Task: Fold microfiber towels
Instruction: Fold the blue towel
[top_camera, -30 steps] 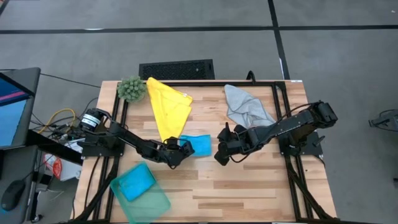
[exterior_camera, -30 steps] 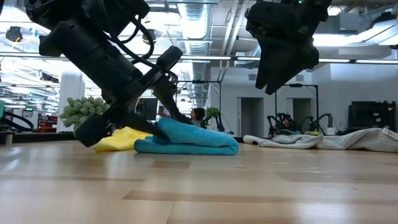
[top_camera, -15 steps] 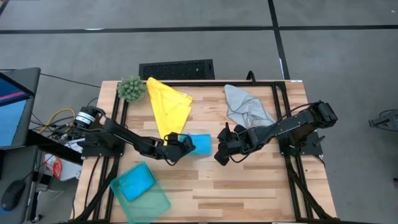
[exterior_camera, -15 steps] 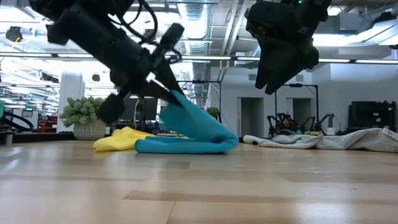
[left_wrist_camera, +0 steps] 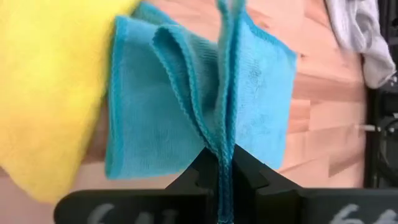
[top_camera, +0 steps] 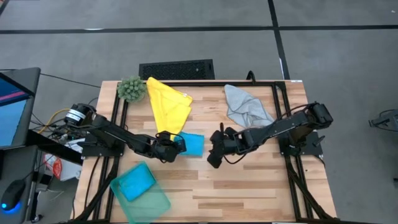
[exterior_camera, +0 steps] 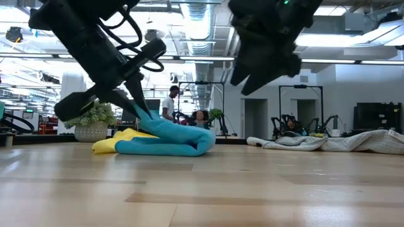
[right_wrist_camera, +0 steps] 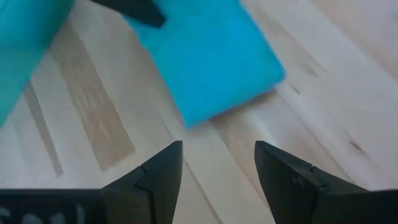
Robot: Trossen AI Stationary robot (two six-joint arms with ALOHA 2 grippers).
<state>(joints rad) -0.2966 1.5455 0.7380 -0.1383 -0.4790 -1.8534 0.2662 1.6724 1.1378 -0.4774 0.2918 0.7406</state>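
While the left gripper (top_camera: 172,147) sits just left of centre in the high view, its jaws are closed tight on an edge of the bright blue towel (top_camera: 192,144), pinching several layers; the left wrist view shows the folds of that cloth (left_wrist_camera: 205,112) running up from between the dark fingers (left_wrist_camera: 199,177). In the low view the towel (exterior_camera: 165,140) lies mostly on the table (exterior_camera: 252,189), with one corner drawn up to the left gripper (exterior_camera: 136,107).

The right gripper (top_camera: 212,157) hovers just right of the blue towel in the high view, its jaws spread wide and holding nothing; in the right wrist view they (right_wrist_camera: 217,177) stand apart over bare wood with the blue cloth (right_wrist_camera: 205,62) beyond them.

The yellow towel (top_camera: 168,106) lies spread in the upper middle-left of the table, its lower tip touching the blue one. A light grey towel (top_camera: 247,107) lies crumpled toward the upper right. At the lower left, a translucent teal bin (top_camera: 142,193) holds a folded blue towel (top_camera: 137,182). A fuzzy green plant ball (top_camera: 131,88) sits at the upper-left corner. No brand, label or writing can be read anywhere.
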